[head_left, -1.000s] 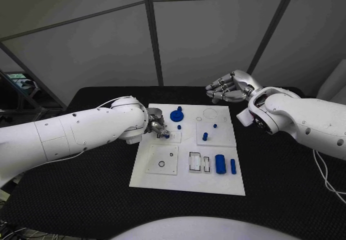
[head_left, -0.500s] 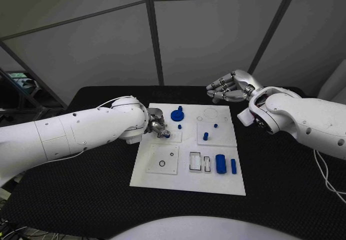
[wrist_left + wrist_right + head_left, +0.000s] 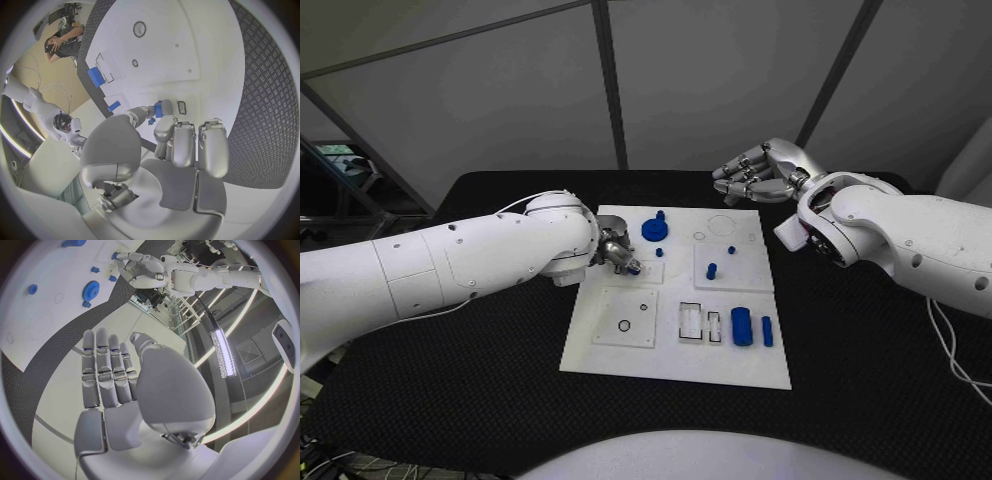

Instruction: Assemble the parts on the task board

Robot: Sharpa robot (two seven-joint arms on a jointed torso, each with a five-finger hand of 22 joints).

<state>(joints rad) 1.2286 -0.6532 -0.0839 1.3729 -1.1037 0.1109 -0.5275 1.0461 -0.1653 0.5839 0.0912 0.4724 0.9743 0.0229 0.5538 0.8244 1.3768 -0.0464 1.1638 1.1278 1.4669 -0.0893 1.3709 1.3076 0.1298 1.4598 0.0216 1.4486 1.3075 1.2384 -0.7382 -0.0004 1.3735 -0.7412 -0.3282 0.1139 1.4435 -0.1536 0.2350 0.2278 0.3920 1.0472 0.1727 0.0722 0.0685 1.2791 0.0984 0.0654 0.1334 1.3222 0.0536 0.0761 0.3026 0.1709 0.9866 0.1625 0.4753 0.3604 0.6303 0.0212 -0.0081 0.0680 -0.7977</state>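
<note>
Left hand [image 3: 620, 255] stays still over the white board [image 3: 678, 352], its fingertips pinching the small blue peg [image 3: 151, 120] as they were a second ago; right hand [image 3: 759, 172] stays raised beyond the board's far edge, fingers apart.

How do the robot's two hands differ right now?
The left robot hand is low over the white task board, its fingertips pinching a small blue part. The right robot hand is raised beyond the board's far edge, holding nothing, its fingers apart. Both are silver, many-fingered hands on white arms.
</note>
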